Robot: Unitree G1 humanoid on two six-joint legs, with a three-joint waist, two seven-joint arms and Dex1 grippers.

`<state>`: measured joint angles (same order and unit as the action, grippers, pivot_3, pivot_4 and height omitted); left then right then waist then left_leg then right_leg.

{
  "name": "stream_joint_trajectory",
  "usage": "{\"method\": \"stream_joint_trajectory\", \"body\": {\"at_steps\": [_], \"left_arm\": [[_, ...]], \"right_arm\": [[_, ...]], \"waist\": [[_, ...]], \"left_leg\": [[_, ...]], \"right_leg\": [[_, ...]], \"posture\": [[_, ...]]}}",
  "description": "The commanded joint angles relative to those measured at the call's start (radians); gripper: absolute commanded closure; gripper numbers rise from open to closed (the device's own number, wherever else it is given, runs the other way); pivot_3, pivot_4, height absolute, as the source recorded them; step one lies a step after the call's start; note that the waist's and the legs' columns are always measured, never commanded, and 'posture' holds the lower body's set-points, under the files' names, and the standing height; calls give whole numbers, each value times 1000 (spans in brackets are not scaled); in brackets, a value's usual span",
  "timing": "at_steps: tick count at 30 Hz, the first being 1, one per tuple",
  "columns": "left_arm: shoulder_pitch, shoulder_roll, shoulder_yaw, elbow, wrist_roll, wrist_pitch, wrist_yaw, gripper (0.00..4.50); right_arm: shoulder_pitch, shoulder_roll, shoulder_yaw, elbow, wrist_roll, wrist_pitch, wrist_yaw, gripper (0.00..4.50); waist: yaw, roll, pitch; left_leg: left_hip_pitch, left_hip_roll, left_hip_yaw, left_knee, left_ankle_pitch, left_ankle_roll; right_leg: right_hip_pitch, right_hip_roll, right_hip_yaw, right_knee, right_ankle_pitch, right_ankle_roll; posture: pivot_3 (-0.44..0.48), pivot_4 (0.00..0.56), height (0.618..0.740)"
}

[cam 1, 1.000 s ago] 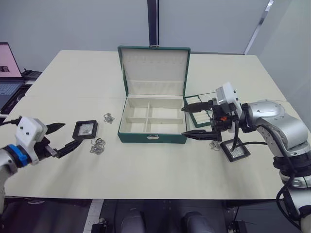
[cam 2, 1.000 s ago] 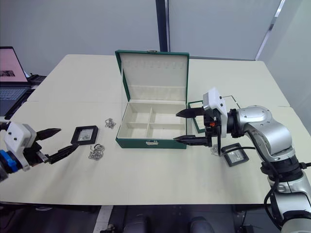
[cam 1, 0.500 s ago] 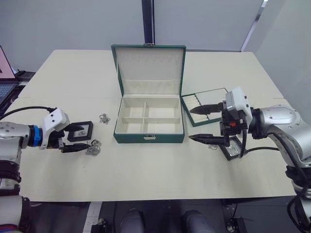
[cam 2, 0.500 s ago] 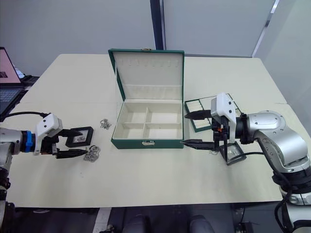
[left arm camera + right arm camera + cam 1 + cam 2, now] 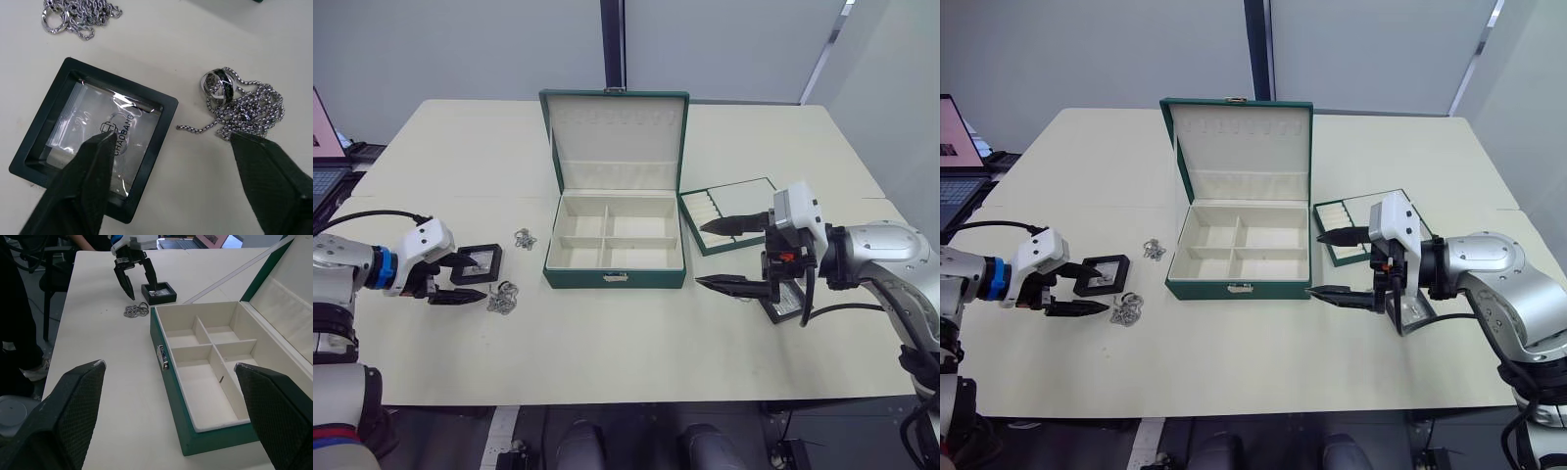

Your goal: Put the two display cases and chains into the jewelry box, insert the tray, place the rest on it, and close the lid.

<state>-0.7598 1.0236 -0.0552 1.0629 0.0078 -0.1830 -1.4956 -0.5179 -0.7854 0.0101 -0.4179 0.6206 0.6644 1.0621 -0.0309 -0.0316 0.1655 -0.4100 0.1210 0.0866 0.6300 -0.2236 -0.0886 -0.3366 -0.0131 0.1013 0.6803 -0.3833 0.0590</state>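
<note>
we hold both grippers wide open, empty: left gripper point(image 5: 463, 279) over one display case point(image 5: 476, 263), right gripper point(image 5: 724, 256) beside the open jewelry box point(image 5: 615, 242); two chains point(image 5: 503, 297) lie nearby.

Table point(image 5: 607, 333): box point(image 5: 615, 262), tray point(image 5: 729, 201), 2 cases point(image 5: 477, 262), chains point(image 5: 502, 298).

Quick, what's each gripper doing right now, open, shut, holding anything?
Left gripper: open, empty, over a display case.
Right gripper: open, empty, beside the jewelry box.

bright even overhead light, soft faint shadows, sharp focus, mild glare on table point(image 5: 607, 333)
</note>
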Motion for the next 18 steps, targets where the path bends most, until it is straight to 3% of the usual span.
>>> {"method": "stream_joint_trajectory", "body": {"at_steps": [1, 14, 18], "left_arm": [[-24, 10, 3, 6, 15, -23, 5, 1531], [-6, -10, 9, 6, 21, -22, 55, 1531], [-12, -16, 10, 19, 24, -20, 84, 2447]], "right_arm": [[1, -15, -41, -37, 31, 1, -2, 0], [-11, -14, -17, -34, 40, 4, -1, 0], [-13, -21, -14, -26, 32, -1, 9, 0]], "waist": [[0, 0, 0], [1, 0, 0], [1, 0, 0]], "left_leg": [[0, 0, 0, 0, 0, 0], [0, 0, 0, 1, 0, 0], [0, 0, 0, 1, 0, 0]], "right_leg": [[0, 0, 0, 0, 0, 0], [0, 0, 0, 0, 0, 0], [0, 0, 0, 1, 0, 0]], "posture": [[0, 150, 740], [0, 150, 740], [0, 150, 740]]}}
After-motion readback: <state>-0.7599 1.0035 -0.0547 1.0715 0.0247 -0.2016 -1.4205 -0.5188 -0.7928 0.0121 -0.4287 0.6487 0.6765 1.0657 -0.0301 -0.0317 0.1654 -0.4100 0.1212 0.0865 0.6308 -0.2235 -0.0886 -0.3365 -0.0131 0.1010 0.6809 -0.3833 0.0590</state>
